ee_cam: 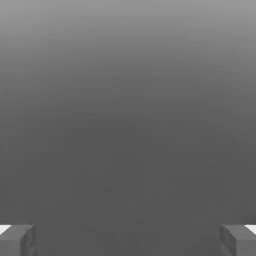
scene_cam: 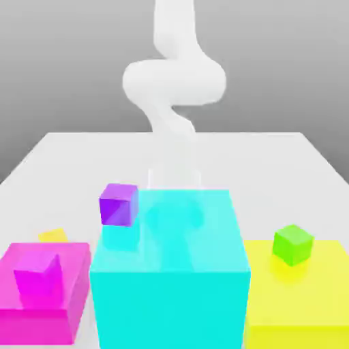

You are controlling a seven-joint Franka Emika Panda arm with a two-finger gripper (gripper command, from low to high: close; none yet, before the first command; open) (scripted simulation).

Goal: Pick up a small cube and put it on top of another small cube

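White table with coloured blocks

The table [scene_cam: 286, 153] carries a large cyan block [scene_cam: 170, 272] at the middle, a flat magenta block [scene_cam: 48, 300] toward the exterior view's left and a flat yellow block [scene_cam: 307, 307] toward its right. A small yellow cube [scene_cam: 53, 236] lies just behind the magenta block.

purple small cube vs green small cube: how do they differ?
Colour: the purple cube is violet, the green cube is bright green. Support: the purple cube sits by the edge of the big cyan block, toward the exterior view's left; the green cube sits on the flat yellow block, at the exterior view's right. Height: the purple cube rests higher. Both look about the same size and lie untouched.
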